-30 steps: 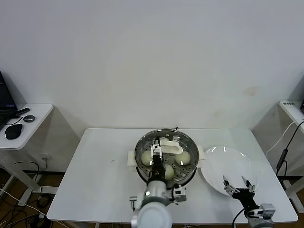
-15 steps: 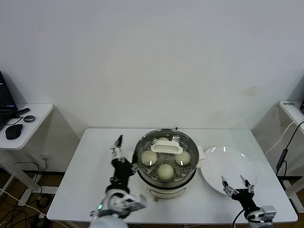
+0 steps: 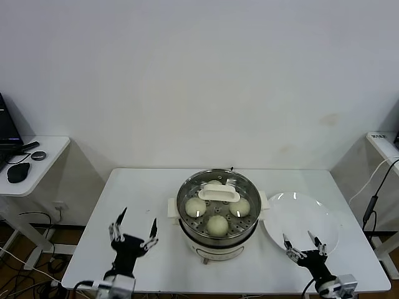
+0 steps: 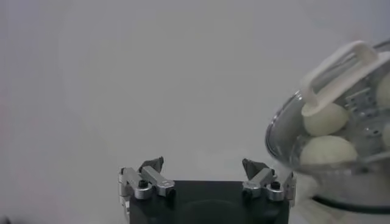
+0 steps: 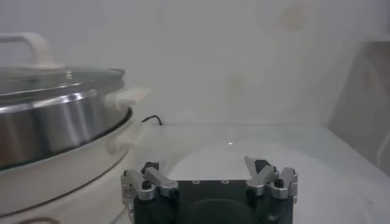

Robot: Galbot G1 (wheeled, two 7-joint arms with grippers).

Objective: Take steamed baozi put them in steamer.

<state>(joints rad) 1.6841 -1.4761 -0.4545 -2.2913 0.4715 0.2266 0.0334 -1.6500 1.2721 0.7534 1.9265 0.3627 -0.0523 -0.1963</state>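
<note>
My left gripper [image 3: 133, 232] hangs at the lower left of the frame, fingers spread wide and empty, apart from the steamer [image 3: 216, 212]. The steamer sits mid-frame on the white table [image 3: 137, 193], its glass lid [image 3: 218, 193] on, with the steamed baozi [image 3: 217, 225] visible inside on the perforated tray. My right gripper [image 3: 303, 245] waits at the lower right, also wide and empty, over the near edge of the white plate [image 3: 302, 215]

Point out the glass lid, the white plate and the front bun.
glass lid [image 3: 219, 192], head view, on its white handle.
white plate [image 3: 308, 219], head view, on its bare middle.
front bun [image 3: 217, 225], head view, on its rounded top.
</note>
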